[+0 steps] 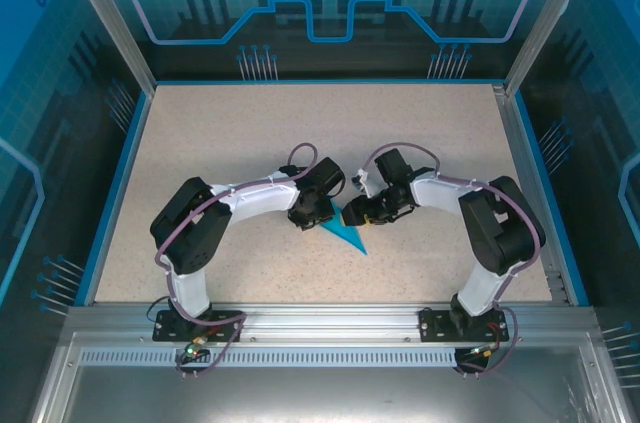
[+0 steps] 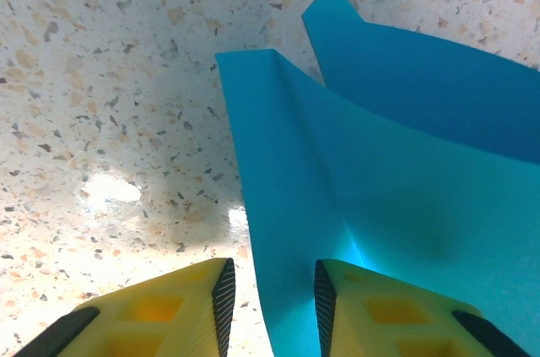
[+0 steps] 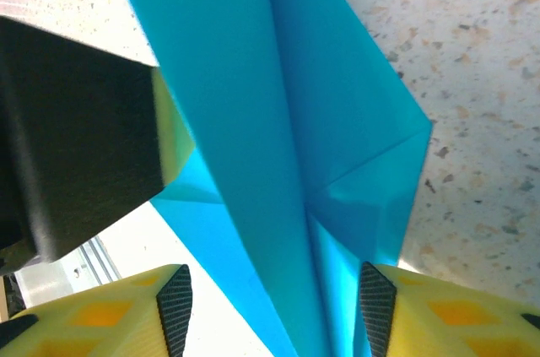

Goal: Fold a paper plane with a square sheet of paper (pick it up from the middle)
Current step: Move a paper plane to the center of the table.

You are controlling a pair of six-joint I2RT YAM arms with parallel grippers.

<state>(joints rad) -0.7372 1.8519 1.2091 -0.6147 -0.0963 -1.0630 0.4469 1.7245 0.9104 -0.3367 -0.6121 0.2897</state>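
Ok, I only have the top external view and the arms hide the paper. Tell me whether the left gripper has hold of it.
Observer: No. In the left wrist view the left gripper has its jaws apart. The paper plane has one edge running between them, and the table shows between that edge and one pad.
Operator: Now the right gripper.
Observer: The right gripper is open wider, with the plane's centre crease running down between its fingers.
Operator: Tell me how the paper lies.
Observer: Not flat. In the left wrist view a raised crease runs away from the fingers, with a second flap beyond it.
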